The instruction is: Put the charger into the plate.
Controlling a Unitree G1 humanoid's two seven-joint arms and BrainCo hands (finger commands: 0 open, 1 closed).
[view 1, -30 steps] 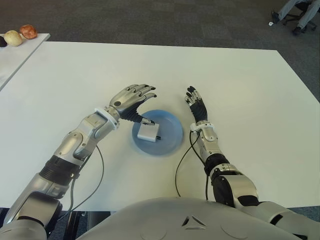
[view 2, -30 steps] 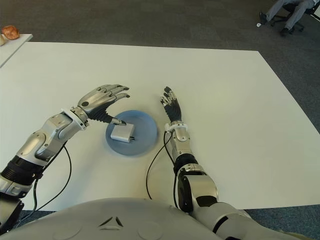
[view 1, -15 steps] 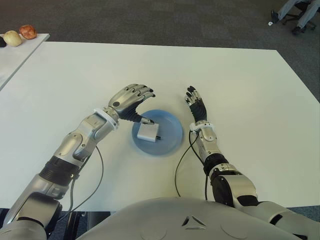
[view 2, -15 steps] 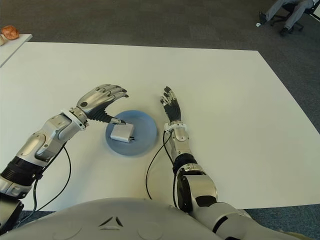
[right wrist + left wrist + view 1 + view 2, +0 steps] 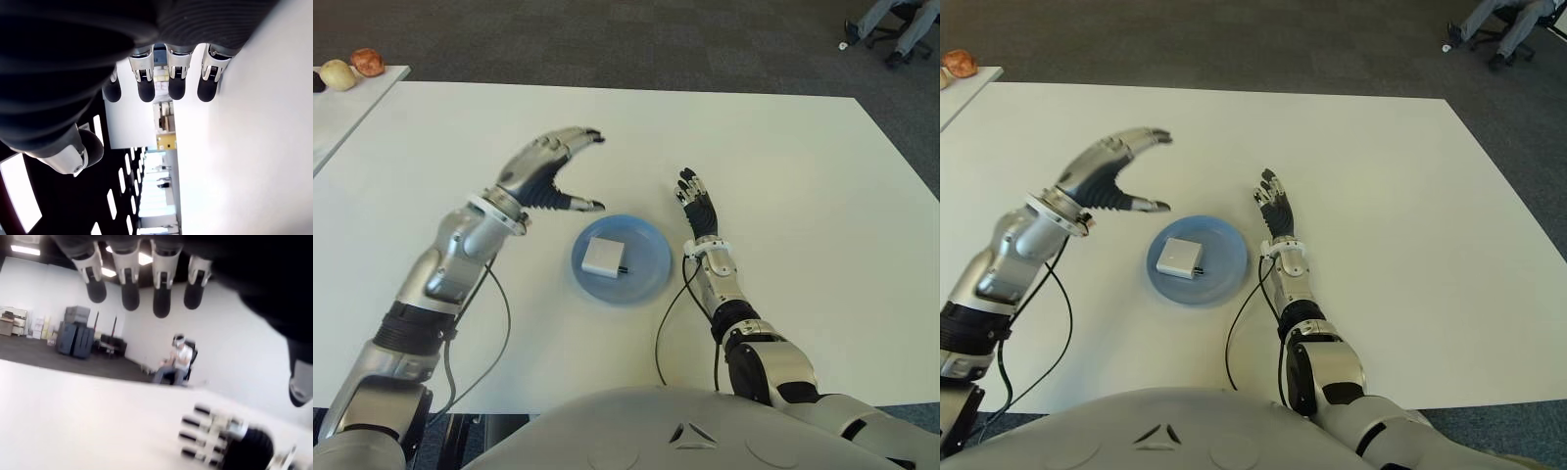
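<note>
Charger [image 5: 605,258] lies flat in the plate [image 5: 651,277]. Your left hand [image 5: 546,174] hovers beside it, fingers spread, empty; right hand [image 5: 697,208] flat-fingered on the other side. Dropping the left hand carelessly could clip the plate's rim.

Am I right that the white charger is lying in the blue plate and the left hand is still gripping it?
Not quite. The charger does lie in the blue plate, but the left hand is not gripping it: the left eye view shows it raised to the plate's left, open and empty.
</note>
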